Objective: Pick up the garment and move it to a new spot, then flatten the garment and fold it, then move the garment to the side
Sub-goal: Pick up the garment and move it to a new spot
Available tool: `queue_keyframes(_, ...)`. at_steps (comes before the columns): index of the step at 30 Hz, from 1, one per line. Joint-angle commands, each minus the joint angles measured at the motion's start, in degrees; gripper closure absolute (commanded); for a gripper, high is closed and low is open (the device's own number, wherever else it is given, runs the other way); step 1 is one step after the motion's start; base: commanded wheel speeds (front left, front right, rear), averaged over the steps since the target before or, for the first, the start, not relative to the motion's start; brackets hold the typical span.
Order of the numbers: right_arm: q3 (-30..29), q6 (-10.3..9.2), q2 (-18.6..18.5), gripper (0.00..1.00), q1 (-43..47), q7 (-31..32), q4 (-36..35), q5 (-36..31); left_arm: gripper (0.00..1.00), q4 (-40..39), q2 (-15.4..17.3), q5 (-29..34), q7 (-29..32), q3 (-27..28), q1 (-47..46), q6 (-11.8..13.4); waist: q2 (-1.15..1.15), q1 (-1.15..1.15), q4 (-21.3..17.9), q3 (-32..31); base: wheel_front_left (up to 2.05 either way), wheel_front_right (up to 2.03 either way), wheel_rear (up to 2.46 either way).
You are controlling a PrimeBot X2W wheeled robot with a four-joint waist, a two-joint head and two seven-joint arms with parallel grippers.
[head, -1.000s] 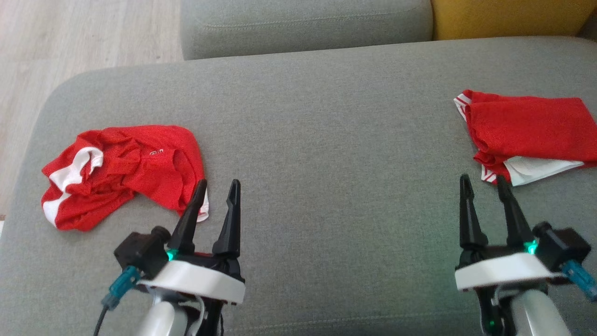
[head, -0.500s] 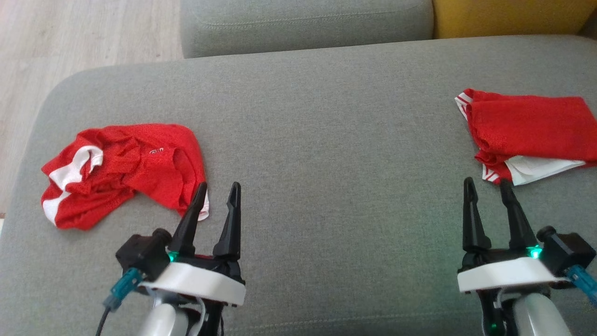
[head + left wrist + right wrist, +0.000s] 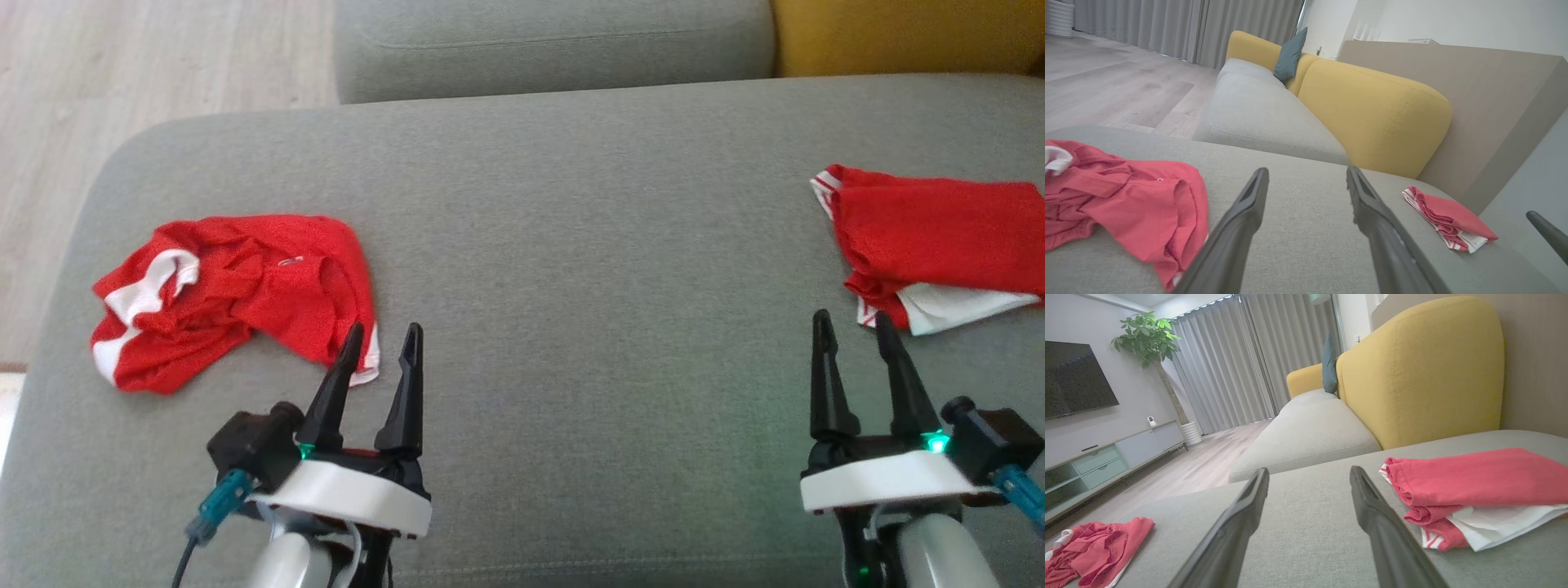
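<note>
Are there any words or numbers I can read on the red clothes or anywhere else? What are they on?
No text here can be read.
On the crumpled red garment: one tiny pale mark, too small and blurred to read.
On the folded red garment: white stripes at its edge, no letters visible.
On the TV screen: dark, nothing written.
</note>
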Motion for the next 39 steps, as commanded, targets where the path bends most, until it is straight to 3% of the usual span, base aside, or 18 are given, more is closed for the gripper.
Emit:
queue_keyframes(1, 1.92, 0.37, -0.24, 0.0, -1.02, -0.62, -2.04, 0.24, 0.0, -1.64, 0.08, 0.46, -0.3, 2.07, -2.23, 0.4, 0.0, 0.0, 1.12, 0.0, 0.0, 0.0, 0.0)
queue_keyframes(26, 7.85, 0.37, -0.24, 0.0, -0.85, -0.62, -1.21, 2.03, 0.0, -1.38, 0.08, 2.53, -0.3, 8.11, -1.33, 1.16, 0.0, 0.0, 19.62, -0.26, 0.0, 0.0, 0.0)
queue_keyframes(32, 8.13, 0.37, -0.24, 0.0, -0.72, -0.62, -1.1, 2.36, 0.0, -1.66, 0.08, 2.85, -0.3, 8.58, -0.85, 1.06, 0.0, 0.0, 21.09, -0.17, 0.0, 0.0, 0.0)
queue_keyframes(39, 8.29, 0.37, -0.24, 0.0, -1.28, -0.62, -0.92, 2.57, 0.0, -2.16, 0.08, 3.1, -0.3, 9.99, -0.97, 1.06, 0.0, 0.0, 20.17, 0.62, 0.0, 0.0, 0.0)
